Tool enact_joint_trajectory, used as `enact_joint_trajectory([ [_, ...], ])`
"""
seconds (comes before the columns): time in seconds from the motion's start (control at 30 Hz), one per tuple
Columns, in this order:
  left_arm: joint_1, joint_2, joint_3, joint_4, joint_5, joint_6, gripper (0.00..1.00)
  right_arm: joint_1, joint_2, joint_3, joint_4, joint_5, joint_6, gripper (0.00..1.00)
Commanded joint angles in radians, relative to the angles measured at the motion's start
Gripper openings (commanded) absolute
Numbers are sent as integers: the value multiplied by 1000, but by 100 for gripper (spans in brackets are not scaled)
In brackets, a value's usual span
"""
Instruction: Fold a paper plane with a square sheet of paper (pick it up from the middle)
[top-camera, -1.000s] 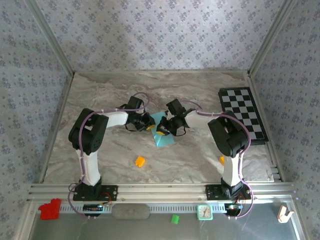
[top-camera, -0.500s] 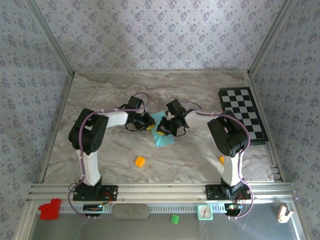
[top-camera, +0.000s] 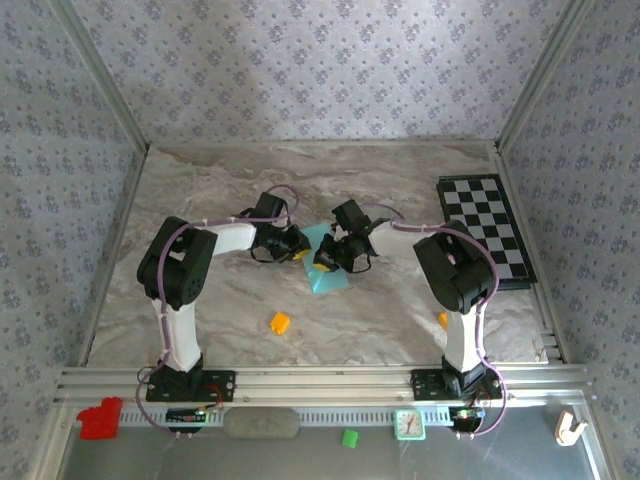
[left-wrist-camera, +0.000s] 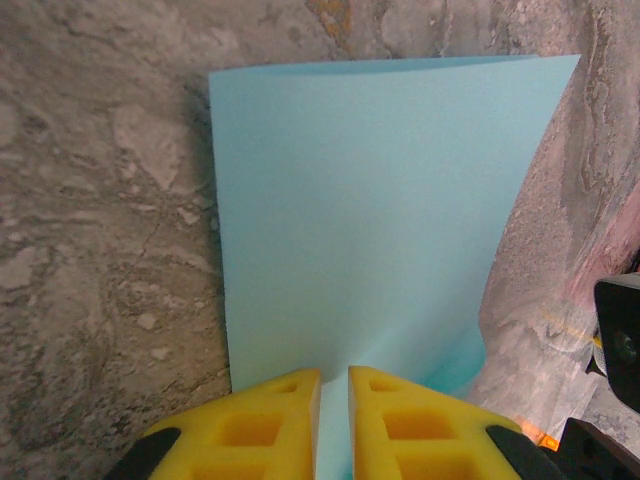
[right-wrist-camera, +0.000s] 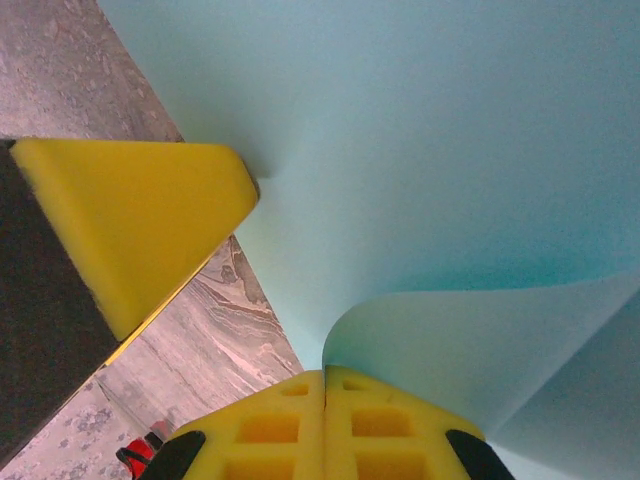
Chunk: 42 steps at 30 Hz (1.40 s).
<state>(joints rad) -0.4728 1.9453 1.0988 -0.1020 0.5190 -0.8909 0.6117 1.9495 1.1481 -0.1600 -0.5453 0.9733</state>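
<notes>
Paper sheet (left-wrist-camera: 370, 200), one, pressed down by left gripper (left-wrist-camera: 333, 385), pinched by right gripper (right-wrist-camera: 324, 385); orange cubes (top-camera: 279, 322), two.

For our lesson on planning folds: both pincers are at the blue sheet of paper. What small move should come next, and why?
Probably the right pincer should carry its edge over the sheet of paper towards a fold. It is shut on an edge that curls up over the rest, while the left pincer presses down near another edge, steadying the sheet.
</notes>
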Motion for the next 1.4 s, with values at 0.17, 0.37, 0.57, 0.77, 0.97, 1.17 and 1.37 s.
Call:
enact_joint_trajectory([
  [0.17,0,20,-4,-44,-14,10,17,8,19,-14,19,18,31,0],
  [0.37,0,18,-7,-45,-15,10,17,8,21,-17,19,22,36,0],
  [0.57,0,17,-8,-44,-14,10,17,8,21,-19,15,30,39,0],
  [0.77,0,17,-7,-41,-14,10,17,8,22,-18,-6,29,27,0],
  [0.97,0,17,-8,-40,-13,10,17,10,26,-11,-22,22,14,0],
  [1.17,1,17,-7,-40,-13,10,17,10,32,-9,-22,19,14,0],
  [1.37,0,17,-8,-41,-13,10,17,11,39,-10,-2,11,22,0],
])
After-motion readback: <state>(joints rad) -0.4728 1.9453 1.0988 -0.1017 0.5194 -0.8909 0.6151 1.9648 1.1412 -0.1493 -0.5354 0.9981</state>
